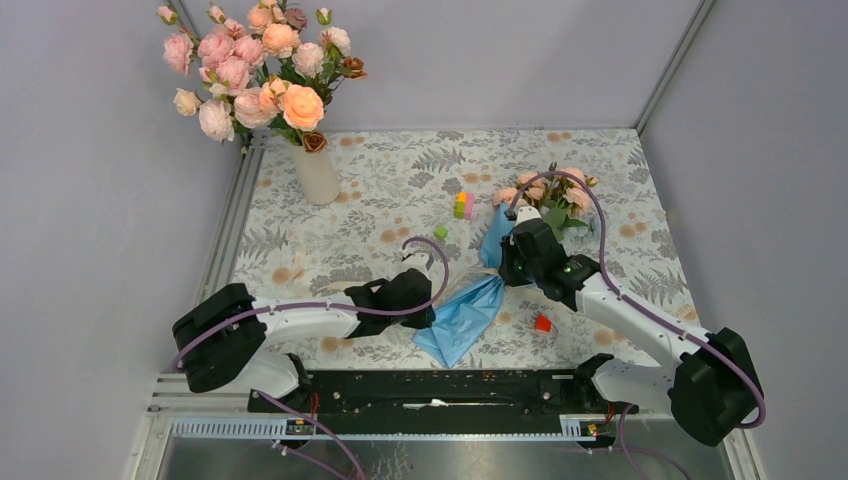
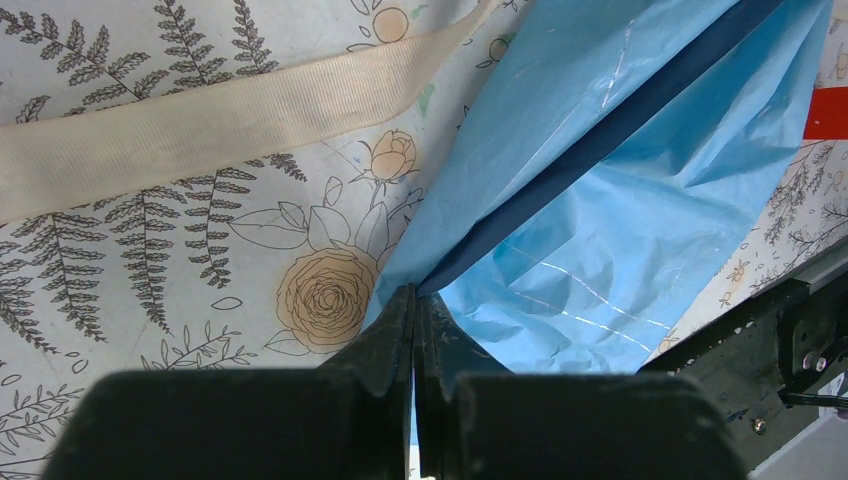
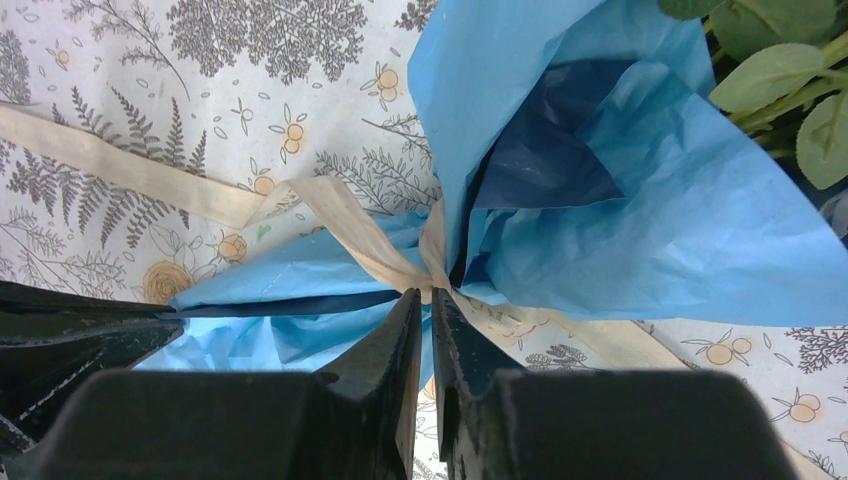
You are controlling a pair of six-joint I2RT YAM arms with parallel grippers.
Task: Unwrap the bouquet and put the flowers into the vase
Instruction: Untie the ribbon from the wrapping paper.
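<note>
The bouquet (image 1: 478, 300) lies on the patterned table with its light blue paper (image 2: 600, 200) spread toward the near edge. Its flowers (image 1: 550, 190), peach-pink with green leaves (image 3: 780, 80), point toward the far right. A cream ribbon (image 3: 360, 230) is knotted round its waist, and one tail (image 2: 200, 120) trails across the cloth. My left gripper (image 1: 430, 312) (image 2: 415, 295) is shut on the paper's edge by a navy fold. My right gripper (image 1: 508, 268) (image 3: 425, 295) has its tips at the knot, a narrow gap between them. The off-white vase (image 1: 318, 175) stands at the far left.
The vase holds a big bunch of pink and peach roses (image 1: 260, 70). Small toy blocks lie about: yellow-pink (image 1: 464, 206), green (image 1: 440, 232), red (image 1: 542, 322) beside the paper. A black rail (image 1: 430, 390) runs along the near edge. Grey walls close in three sides.
</note>
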